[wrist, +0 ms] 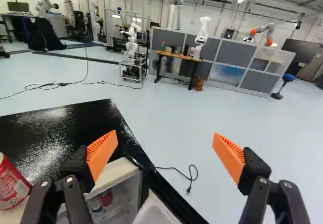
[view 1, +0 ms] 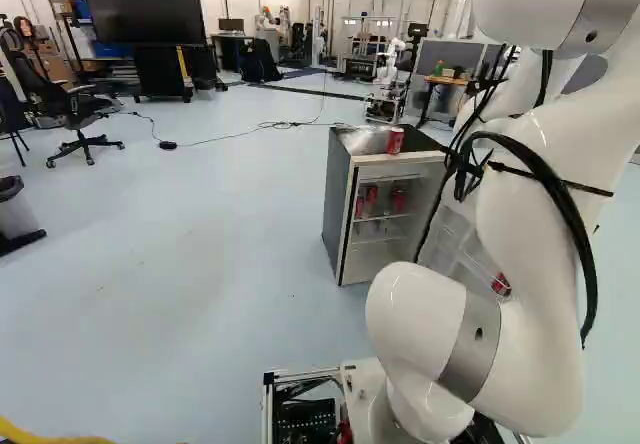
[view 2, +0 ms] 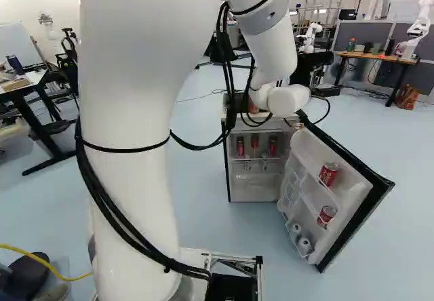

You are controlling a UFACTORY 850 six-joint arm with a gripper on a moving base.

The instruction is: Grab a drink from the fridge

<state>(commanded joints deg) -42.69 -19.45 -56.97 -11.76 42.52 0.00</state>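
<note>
The hand (wrist: 165, 133) stands wide, its fingers (wrist: 102, 151) well apart. Beside it, outside one finger, a red can (wrist: 12, 184) stands upright on the fridge (wrist: 55, 128). Lower than the hand, more cans (view 2: 255, 145) sit inside the fridge and in its open door (view 2: 352, 184).

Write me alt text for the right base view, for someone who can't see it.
A small fridge stands with its door wide open, showing red cans on a shelf and in the door. A big white robot arm rises left of the middle and reaches forward, partly hiding the fridge's top.
</note>
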